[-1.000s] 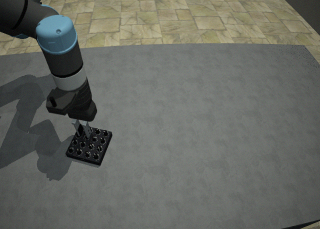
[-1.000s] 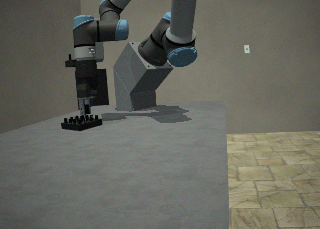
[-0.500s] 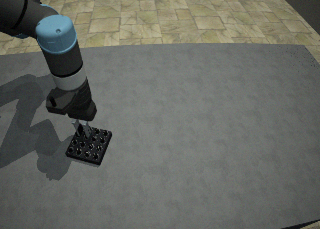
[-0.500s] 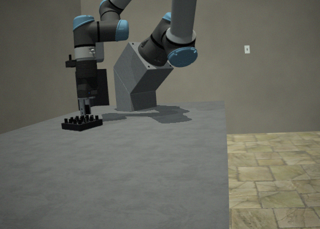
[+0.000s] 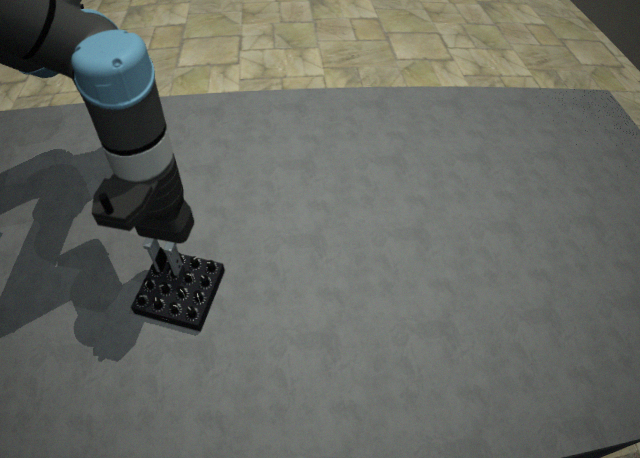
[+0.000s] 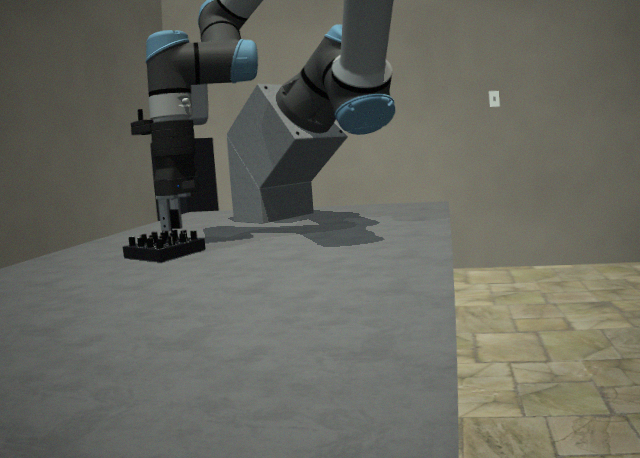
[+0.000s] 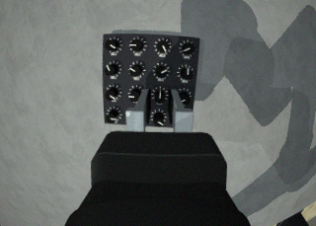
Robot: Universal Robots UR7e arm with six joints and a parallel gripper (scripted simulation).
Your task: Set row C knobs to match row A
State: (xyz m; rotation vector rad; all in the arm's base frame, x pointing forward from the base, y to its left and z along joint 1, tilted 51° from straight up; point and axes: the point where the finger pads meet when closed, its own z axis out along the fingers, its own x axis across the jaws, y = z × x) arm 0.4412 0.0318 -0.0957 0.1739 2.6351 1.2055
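The black knob box (image 5: 175, 293) stands on the grey table at the left, with four rows of small black knobs with white lines. It also shows in the side view (image 6: 163, 245) and in the wrist view (image 7: 150, 78). My gripper (image 5: 166, 269) (image 6: 168, 227) points straight down over the box's far left part, with its fingertips at about knob-top height. In the wrist view the fingers stand partly open on either side of the third column, at the two rows nearest the camera. They stand apart from the knob (image 7: 158, 117) between them. The printed names are too small to read.
The arm's grey base block (image 6: 271, 158) stands at the back of the table, behind the box. The table's right edge (image 6: 452, 313) drops to a tiled floor.
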